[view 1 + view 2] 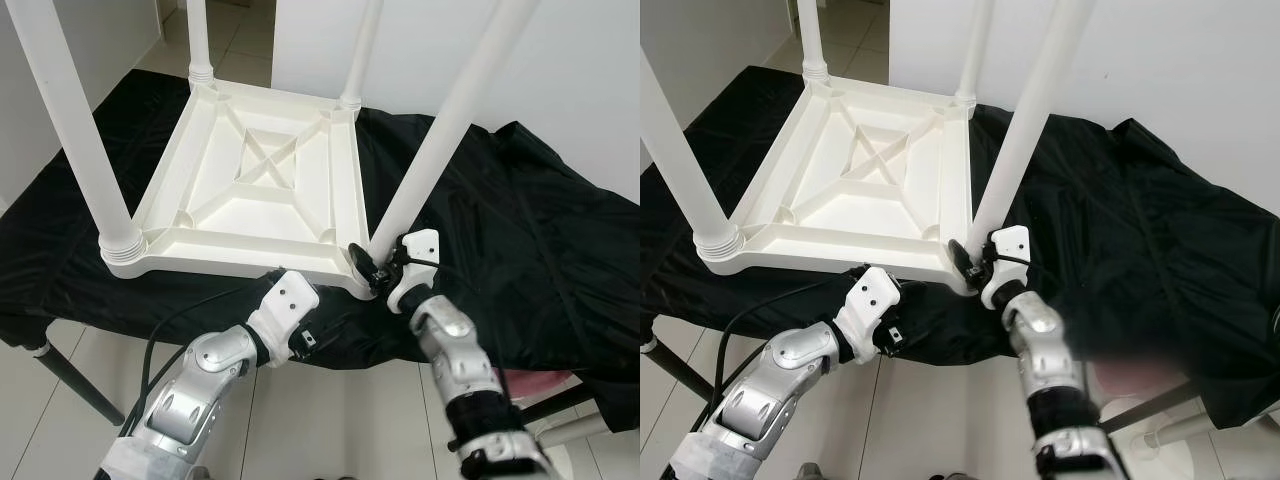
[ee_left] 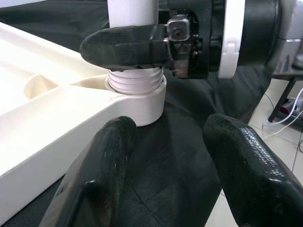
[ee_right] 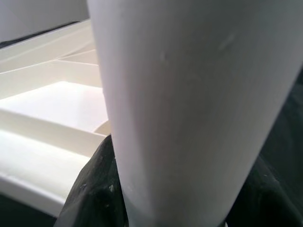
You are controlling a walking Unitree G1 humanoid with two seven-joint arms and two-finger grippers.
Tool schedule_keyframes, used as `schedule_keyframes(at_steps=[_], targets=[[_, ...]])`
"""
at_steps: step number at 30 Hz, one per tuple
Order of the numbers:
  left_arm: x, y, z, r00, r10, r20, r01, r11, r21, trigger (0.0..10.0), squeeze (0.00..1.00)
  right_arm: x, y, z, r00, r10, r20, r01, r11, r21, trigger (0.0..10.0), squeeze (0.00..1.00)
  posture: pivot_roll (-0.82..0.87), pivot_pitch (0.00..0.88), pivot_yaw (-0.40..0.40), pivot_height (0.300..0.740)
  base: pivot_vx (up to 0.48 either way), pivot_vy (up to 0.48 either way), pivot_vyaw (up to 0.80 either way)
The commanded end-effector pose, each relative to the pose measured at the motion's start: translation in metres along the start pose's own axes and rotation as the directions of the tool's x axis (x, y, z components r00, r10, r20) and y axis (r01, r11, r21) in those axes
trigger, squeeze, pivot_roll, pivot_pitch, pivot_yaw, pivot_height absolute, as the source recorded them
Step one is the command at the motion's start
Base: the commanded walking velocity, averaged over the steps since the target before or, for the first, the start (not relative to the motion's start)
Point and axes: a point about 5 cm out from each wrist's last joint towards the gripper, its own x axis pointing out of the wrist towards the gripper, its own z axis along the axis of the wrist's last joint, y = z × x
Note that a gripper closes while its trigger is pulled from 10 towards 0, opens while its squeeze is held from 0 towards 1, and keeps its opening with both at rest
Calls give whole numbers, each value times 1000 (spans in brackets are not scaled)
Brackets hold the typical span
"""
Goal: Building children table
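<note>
Upside down on a bench (image 1: 90, 325) draped in black cloth (image 1: 520, 230), the white plastic children's table (image 1: 255, 190) rests on its top with all four legs pointing up. At the near right corner, the robot's right end effector (image 1: 375, 268) is clenched around the base of the near right leg (image 1: 440, 130), its black fingers (image 2: 124, 46) pressed against the tube just above the ribbed collar (image 2: 136, 81) where the leg enters its corner socket (image 2: 142, 101). Seen from the right wrist, the leg fills most of the frame, with dark pads low at either side of it.

Just below the table's near edge, the left end effector (image 2: 168, 175) hangs released, its two fingers spread apart and gripping nothing. It is aimed up at the same corner, with the socket straight ahead of it and close, but not touching.

Everything about the coming move appears to turn on that leg's long axis, which rises steeply from the socket and leans a little to the robot's right. The right arm already has it in hand and is clearly the nearer one; any twist or downward push to seat the threads would have to run along that axis. Judging by the collar sitting just proud of the socket, this leg may not be fully home, while the other three look seated.
</note>
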Motion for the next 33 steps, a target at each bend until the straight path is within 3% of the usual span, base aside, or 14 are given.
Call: schedule_keyframes(at_steps=[1,3,6,12,19,20,22,23,33], targets=[[1,-5,-1,1000,-23,-8,23,1000,-1,10000,0,-9,-16,-12,988,-133,-73,134,991,7,10000,0,72,72,-142,740,0,0,0],[2,-5,-1,1000,-25,-8,25,1000,-2,10000,0,-15,-9,-13,957,-283,-61,286,958,40,10000,0,72,72,-143,740,0,0,0],[2,-5,-1,1000,-28,-9,28,1000,-3,10000,0,-20,-2,-15,923,-377,-75,382,923,56,10000,0,74,72,-146,740,0,0,0],[1,-6,-2,1000,-30,-10,30,1000,-5,10000,0,-19,11,-15,933,-347,-96,355,931,86,10000,0,75,71,-147,740,0,0,0],[1,-6,-2,1000,-29,-11,29,1000,-5,10000,0,-19,11,-13,944,-318,-85,323,945,58,10000,0,75,71,-147,740,0,0,0],[1,-6,-1,1000,-28,-11,28,1000,-5,10000,0,-19,11,-13,951,-297,-88,302,952,51,10000,894,78,66,-151,740,0,0,0],[1,-6,-1,1000,-28,-11,28,1000,-5,10000,0,-19,11,-13,951,-297,-88,302,952,51,10000,894,78,66,-151,740,0,0,0],[2,-5,-1,1000,-27,-9,27,1000,-1,10000,0,-19,12,-13,963,-254,-86,260,964,60,10000,1000,80,61,-151,740,0,0,0],[3,-5,0,1000,-21,-5,21,1000,3,10000,0,-29,-2,-3,985,-171,11,170,985,40,10000,1000,85,57,-153,740,0,0,0]])
